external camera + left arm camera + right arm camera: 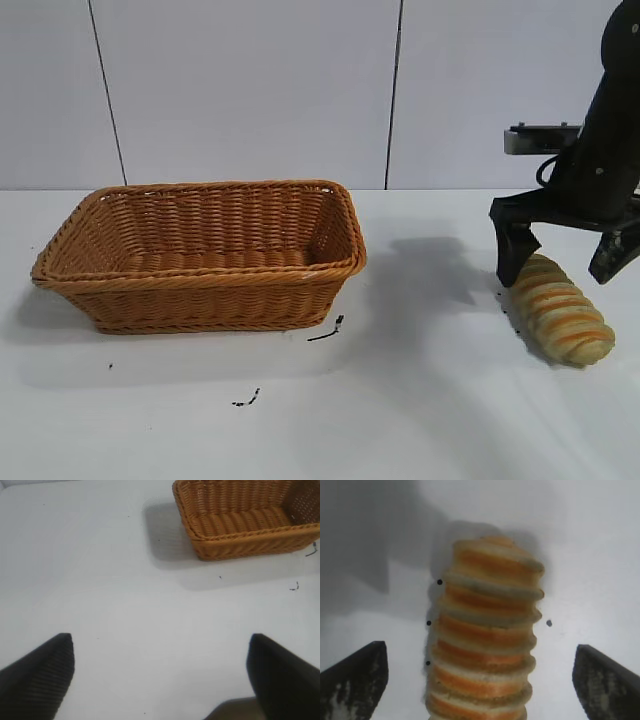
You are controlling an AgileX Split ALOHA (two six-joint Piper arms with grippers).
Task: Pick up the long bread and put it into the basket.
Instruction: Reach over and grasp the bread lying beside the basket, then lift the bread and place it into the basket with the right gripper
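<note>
Tan long bread (pixel 561 311) striped golden-orange crosswise; orange-brown woven basket (pixel 205 300); white table (pixel 420 420) with black specks.

On the desk (pixel 420 420), the basket (pixel 200 255) sits at nine o'clock and the long bread (pixel 562 312) lies well apart at three o'clock. The right tool (pixel 568 262) hangs over the bread's far end, one finger on each side.

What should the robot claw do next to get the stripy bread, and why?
Probably close. The right gripper points down over the far end of the long bread, fingers wide open on either side and not yet touching it. The loaf lies on the table, apart from the basket. It may need to sink slightly first. The left gripper hangs open elsewhere.
</note>
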